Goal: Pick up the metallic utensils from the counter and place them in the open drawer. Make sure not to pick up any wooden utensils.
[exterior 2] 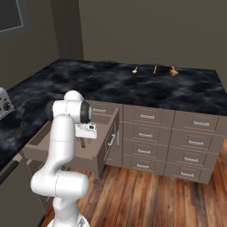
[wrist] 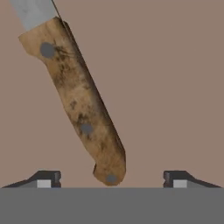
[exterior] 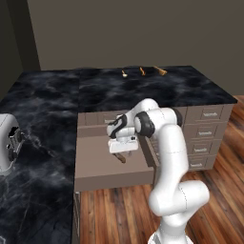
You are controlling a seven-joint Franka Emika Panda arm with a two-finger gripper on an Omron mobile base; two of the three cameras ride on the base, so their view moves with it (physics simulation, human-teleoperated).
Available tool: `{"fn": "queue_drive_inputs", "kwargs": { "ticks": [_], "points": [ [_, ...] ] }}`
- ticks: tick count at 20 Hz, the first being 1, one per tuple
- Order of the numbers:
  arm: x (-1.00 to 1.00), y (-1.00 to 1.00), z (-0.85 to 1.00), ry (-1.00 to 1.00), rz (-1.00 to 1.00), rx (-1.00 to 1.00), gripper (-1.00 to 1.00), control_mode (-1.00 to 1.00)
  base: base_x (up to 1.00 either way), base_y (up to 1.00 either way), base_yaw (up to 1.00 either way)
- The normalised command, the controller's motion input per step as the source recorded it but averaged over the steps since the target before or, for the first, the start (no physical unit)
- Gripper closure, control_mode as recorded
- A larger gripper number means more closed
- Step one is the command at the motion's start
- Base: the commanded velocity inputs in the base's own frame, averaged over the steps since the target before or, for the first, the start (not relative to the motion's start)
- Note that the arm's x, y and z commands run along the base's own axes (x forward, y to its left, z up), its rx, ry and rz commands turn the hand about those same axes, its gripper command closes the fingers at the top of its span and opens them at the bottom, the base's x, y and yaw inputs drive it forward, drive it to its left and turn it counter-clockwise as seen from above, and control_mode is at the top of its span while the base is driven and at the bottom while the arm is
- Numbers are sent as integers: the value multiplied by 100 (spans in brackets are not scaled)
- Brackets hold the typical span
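Note:
My gripper (wrist: 112, 179) hangs inside the open drawer (exterior: 114, 180), jaws spread wide and gripping nothing. The knife (wrist: 83, 105), with a grey blade and a mottled brown handle, sits just below the fingertips (wrist: 46, 179) against the drawer floor, touching neither one. It also shows as a dark sliver under the hand, from the left and right sides. The slim orange fork (exterior: 142, 71) lies at the back of the black counter (exterior: 47, 100), with the broader wooden spoon (exterior: 160, 71) to its right. From the right side I see the fork (exterior 2: 154, 69) and the spoon (exterior 2: 173, 71).
A small pale utensil (exterior: 124, 74) lies left of the fork. A toaster (exterior: 7, 143) stands on the left counter wing. Closed drawers (exterior 2: 146, 116) with silver handles line the cabinet front to the right. Wooden floor (exterior 2: 146, 195) lies below the drawer.

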Motion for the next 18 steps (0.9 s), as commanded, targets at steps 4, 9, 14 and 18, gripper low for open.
{"fn": "queue_drive_inputs", "kwargs": {
  "ticks": [4, 9, 14, 18],
  "points": [
    [-45, 1, 69, -17, -1, -2, -100, -100, 0, 0, 0],
    [-64, 0, 100, -25, 0, 0, -100, -100, 0, 0, 0],
    [-77, 0, 100, -26, 0, 0, -100, -100, 0, 0, 0],
    [-97, -1, 100, -26, 0, 0, -100, -100, 0, 0, 0]
  ]
}}
